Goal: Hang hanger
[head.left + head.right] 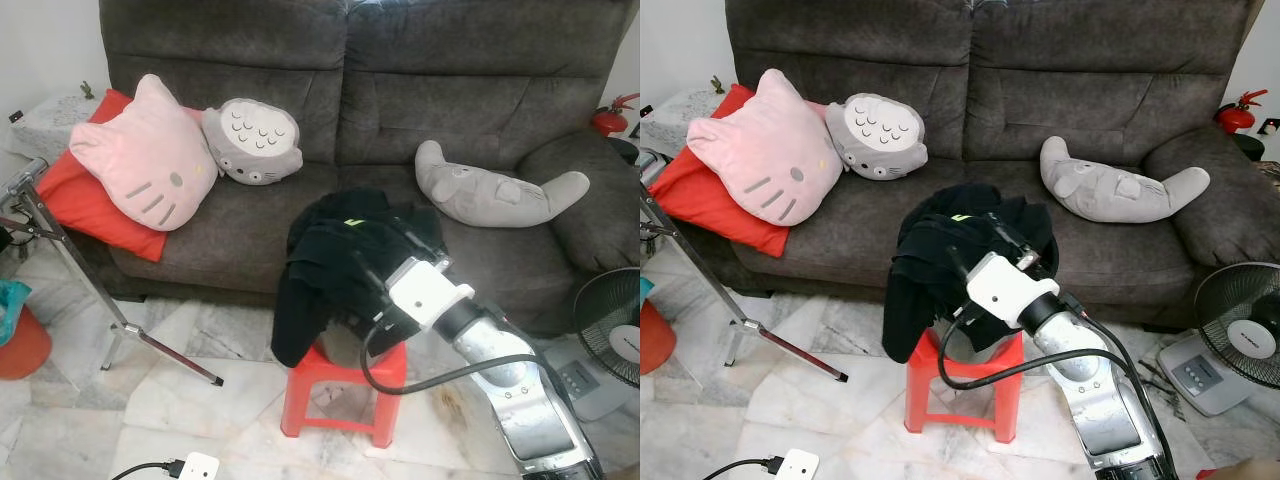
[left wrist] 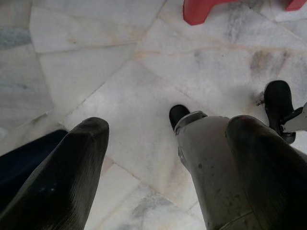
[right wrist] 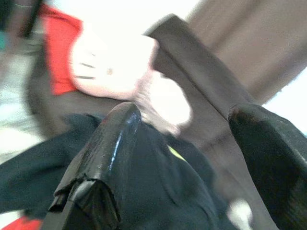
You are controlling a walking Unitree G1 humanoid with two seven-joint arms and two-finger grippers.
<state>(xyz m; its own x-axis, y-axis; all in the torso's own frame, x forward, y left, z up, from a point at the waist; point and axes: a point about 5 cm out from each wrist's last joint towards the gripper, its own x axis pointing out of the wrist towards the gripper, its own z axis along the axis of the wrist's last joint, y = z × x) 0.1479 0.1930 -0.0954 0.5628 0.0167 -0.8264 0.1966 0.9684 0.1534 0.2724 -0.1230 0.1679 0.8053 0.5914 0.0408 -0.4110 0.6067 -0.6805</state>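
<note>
Nearest the camera, the left gripper's white housing with a black cable hangs above the pale marble floor. The left gripper hangs idle over that floor, its two black fingers spread apart with nothing between them. The silver right arm rises from the lower right, a black cable looping beside it, toward a small red plastic stool. On the stool sits a heap of black clothing with a small yellow-green mark, one sleeve trailing down the stool's left side. The right gripper is poised just above this heap, fingers parted and holding nothing. No hanger can be made out among the dark folds.

To the left stand the slanted metal legs of a rack, with a red bucket beyond them at the edge. A black floor fan stands at the right.

Behind the stool stretches a dark grey fabric sofa. On it rest a pink cat-face cushion atop a red pillow, a round grey owl-like plush, and a long grey seal-shaped plush. A red fire extinguisher shows at the far right.
</note>
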